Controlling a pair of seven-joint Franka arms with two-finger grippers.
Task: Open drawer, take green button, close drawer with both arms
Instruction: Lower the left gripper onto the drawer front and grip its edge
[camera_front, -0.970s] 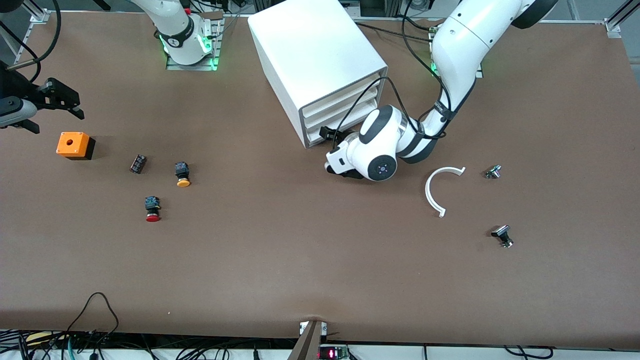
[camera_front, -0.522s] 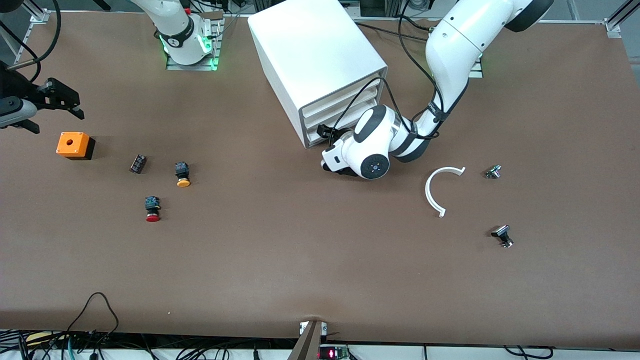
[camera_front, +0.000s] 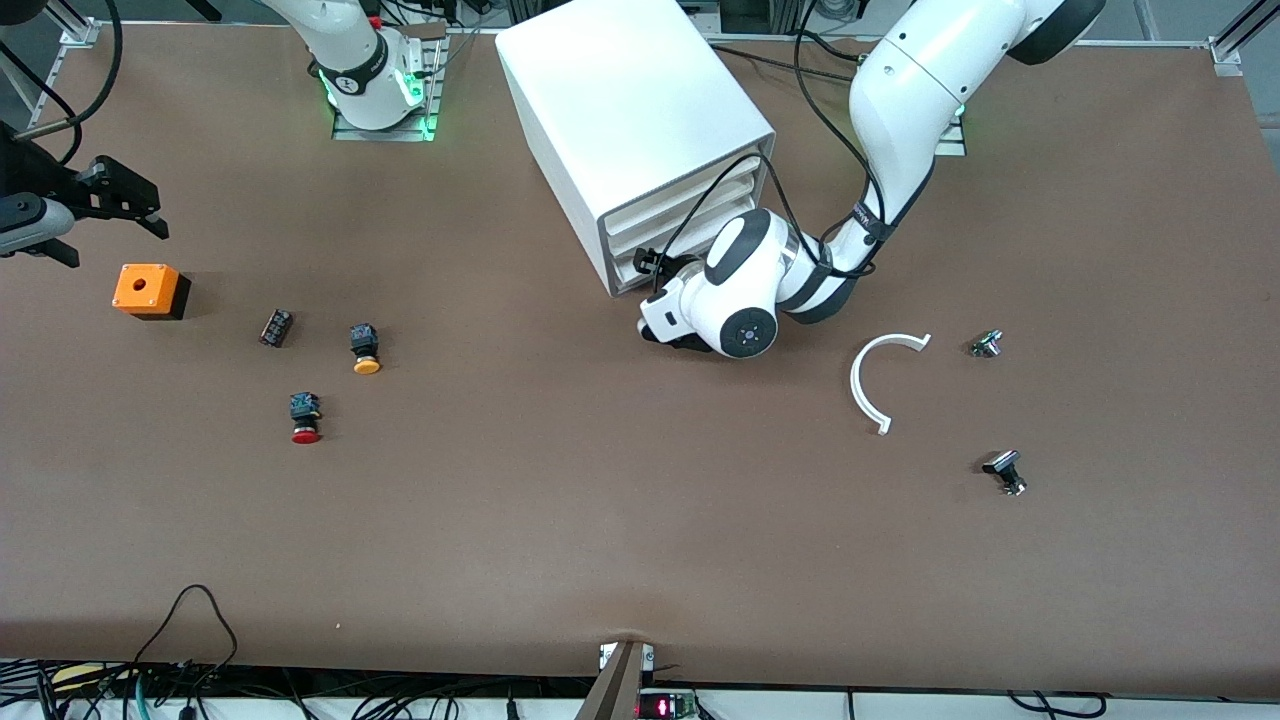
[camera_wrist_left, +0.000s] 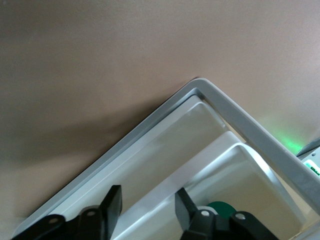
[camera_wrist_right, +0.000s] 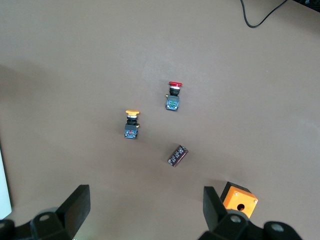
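- The brown table (camera_front: 600, 520) carried scattered parts.
- The left gripper (camera_wrist_left: 145, 210), fingers spread, was at the drawer (camera_wrist_left: 165, 165).
- The right gripper (camera_wrist_right: 145, 210) waited, spread, over the table's right-arm end.

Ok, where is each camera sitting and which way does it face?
Front view: high across the table, facing both arms' bases; cabinet, both arms.
Left wrist view: on the left arm, facing the drawer; open left gripper.
Right wrist view: on the waiting right arm, looking down at the orange box, shared with front view; open right gripper.
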